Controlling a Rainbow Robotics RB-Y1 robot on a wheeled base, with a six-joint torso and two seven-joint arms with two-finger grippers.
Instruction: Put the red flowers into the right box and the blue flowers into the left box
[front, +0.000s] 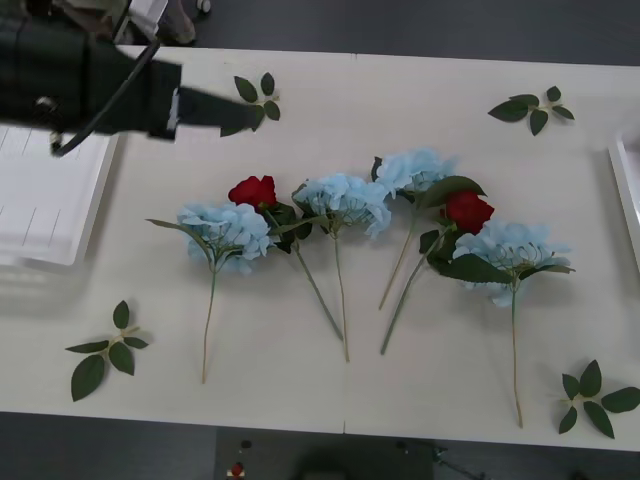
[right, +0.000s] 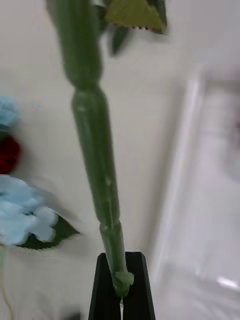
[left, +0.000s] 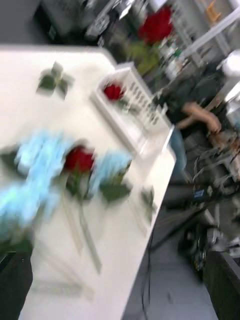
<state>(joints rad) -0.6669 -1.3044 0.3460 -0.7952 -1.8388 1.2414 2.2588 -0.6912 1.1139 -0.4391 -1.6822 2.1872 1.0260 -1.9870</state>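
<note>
Here the right gripper (right: 121, 287) is clamped on a red flower's green stem (right: 92, 140) beside the right box (right: 187, 165). Left gripper open. Blue flowers (front: 228, 232) lie on the worktop (front: 330, 100).

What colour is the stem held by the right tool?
Green; the stem shows best in the right wrist view.

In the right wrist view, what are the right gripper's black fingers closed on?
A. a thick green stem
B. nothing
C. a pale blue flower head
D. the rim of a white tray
A: in the right wrist view the right gripper pinches the bottom end of a green stem between its black fingers.
</note>
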